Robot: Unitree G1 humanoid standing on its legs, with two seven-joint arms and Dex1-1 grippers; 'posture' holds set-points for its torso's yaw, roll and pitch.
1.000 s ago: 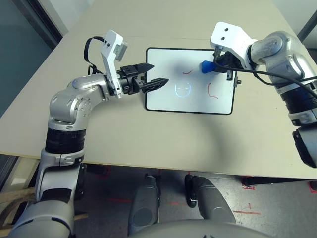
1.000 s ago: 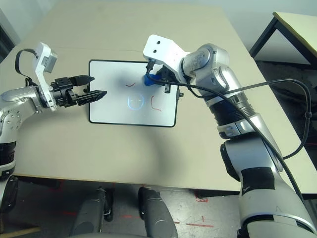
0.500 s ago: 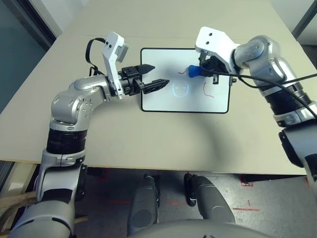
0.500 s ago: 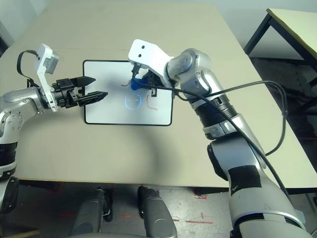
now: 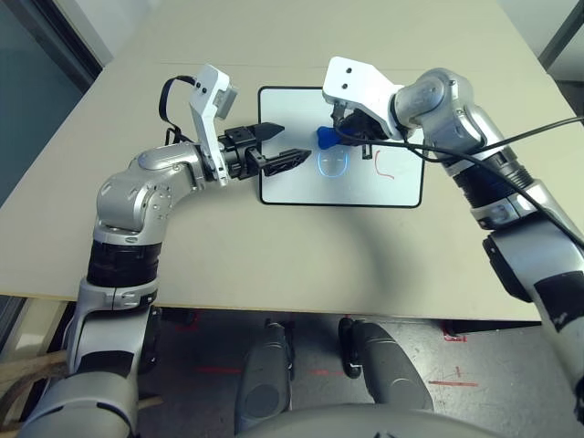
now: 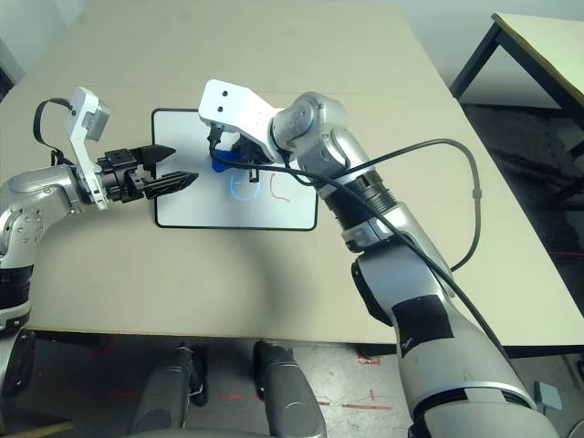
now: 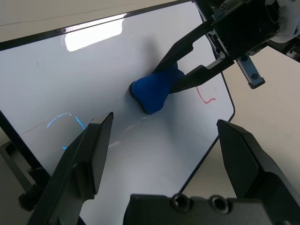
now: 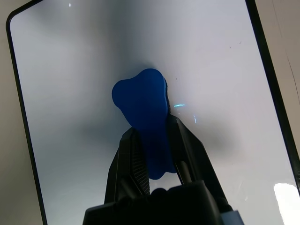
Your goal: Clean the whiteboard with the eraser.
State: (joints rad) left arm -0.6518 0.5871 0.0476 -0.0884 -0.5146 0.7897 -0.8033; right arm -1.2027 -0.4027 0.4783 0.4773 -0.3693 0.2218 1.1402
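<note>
The whiteboard (image 5: 301, 187) lies flat on the beige table, at its middle. My right gripper (image 5: 334, 137) is shut on the blue eraser (image 5: 324, 139) and presses it onto the board's upper middle; the eraser (image 8: 139, 98) sticks out past the fingertips. A red stroke (image 5: 383, 165) marks the board's right half, and a bluish light glint (image 5: 332, 163) lies just below the eraser. My left gripper (image 5: 294, 140) hovers open over the board's left part, holding nothing, with its tips pointing at the eraser (image 7: 152, 93).
The beige table (image 5: 274, 255) has bare surface all round the board. A black cable (image 6: 461, 182) loops off my right forearm over the table's right side. A second table (image 6: 547, 46) stands off to the far right.
My right gripper has swept the eraser leftward across the board's upper part. The small red stroke there is gone. The left gripper has stayed in place; the camera shifted slightly.
</note>
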